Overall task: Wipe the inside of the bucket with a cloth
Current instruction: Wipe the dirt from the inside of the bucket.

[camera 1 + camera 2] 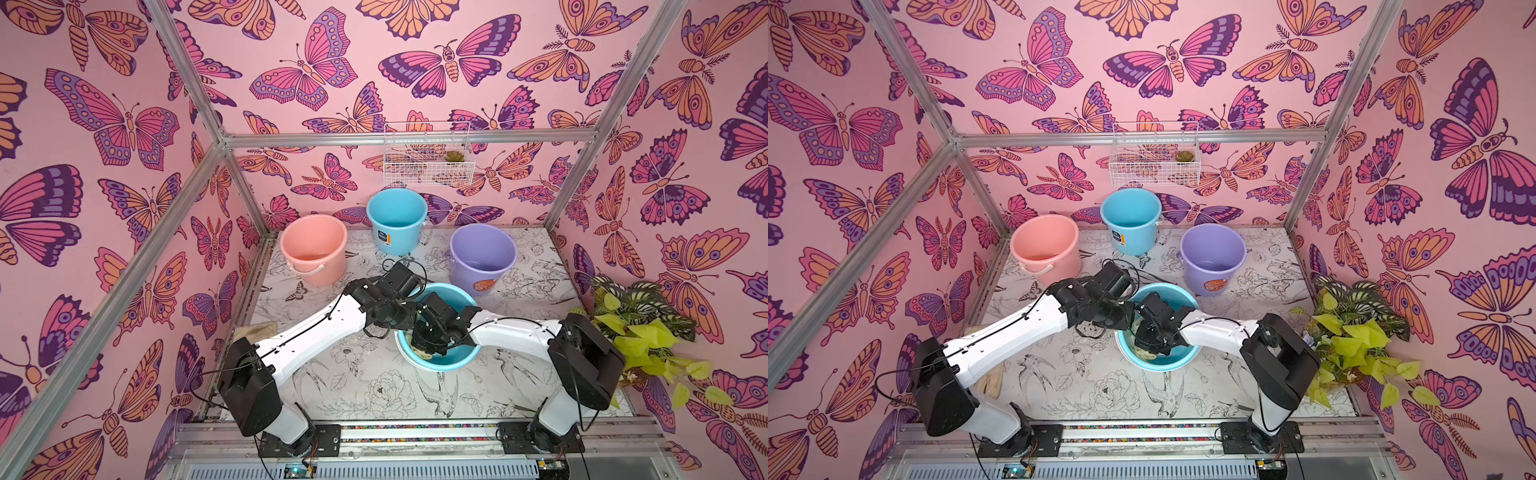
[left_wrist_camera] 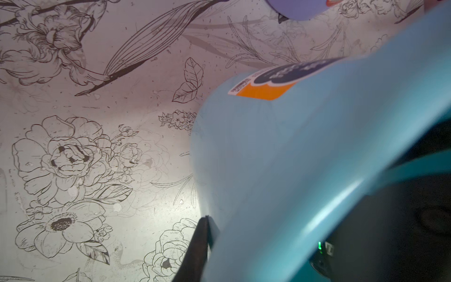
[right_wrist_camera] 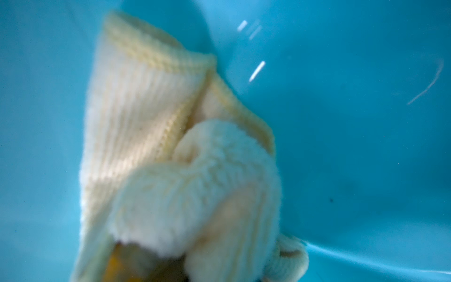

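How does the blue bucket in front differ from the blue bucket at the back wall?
The front blue bucket has the pale yellow cloth in it; the back blue bucket shows no cloth. The front one seems tilted toward the camera; the back one stands upright, untouched. Both are light blue with a dark-and-orange label.

in both top views we look down from high at the front of the cell, facing the back wall [image 1: 374,95], far enough off to take in the whole table [image 1: 374,395]; the pair are nearly alike, shifted slightly sideways. our left wrist camera sits right against the outer wall of the nearer light blue bucket [image 2: 280,158], looking past it over the table to the purple bucket [image 2: 292,9]. our right wrist camera peers from very close into that same blue bucket, at the cloth [image 3: 170,171], blurred. all four views share this bucket.
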`<state>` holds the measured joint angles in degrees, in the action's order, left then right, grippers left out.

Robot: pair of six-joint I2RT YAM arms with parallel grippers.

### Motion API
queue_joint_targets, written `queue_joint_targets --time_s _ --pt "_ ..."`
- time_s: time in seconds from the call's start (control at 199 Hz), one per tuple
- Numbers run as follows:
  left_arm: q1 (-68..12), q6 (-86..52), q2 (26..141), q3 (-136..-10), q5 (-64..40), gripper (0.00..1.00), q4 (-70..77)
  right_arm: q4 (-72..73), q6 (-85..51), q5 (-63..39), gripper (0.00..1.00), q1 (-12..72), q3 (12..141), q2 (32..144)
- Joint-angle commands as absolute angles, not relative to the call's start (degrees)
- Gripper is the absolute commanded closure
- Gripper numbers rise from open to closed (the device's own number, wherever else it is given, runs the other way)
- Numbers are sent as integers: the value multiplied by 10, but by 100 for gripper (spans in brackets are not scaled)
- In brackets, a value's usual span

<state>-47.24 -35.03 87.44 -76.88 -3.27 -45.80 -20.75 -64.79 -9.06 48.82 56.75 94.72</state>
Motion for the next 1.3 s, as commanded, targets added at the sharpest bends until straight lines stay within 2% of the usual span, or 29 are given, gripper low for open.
queue_joint_targets --time_s 0.0,0.447,0.729,0.909,1.06,1.296 --pt "-483 -345 858 -778 -97 100 -424 -251 -612 -77 100 495 591 905" --pt "-473 -343 862 -775 -91 100 -427 -290 -589 -84 100 503 602 770" --pt "-472 -343 859 -773 -98 100 -427 -280 -380 -12 100 502 601 712" --pt "-472 -342 853 -771 -102 100 -430 -218 -153 44 100 502 567 672" --pt "-472 -340 848 -770 -105 100 -433 -196 128 36 100 502 534 626" --pt "-472 -337 835 -767 -111 100 -434 -254 620 50 100 502 506 546"
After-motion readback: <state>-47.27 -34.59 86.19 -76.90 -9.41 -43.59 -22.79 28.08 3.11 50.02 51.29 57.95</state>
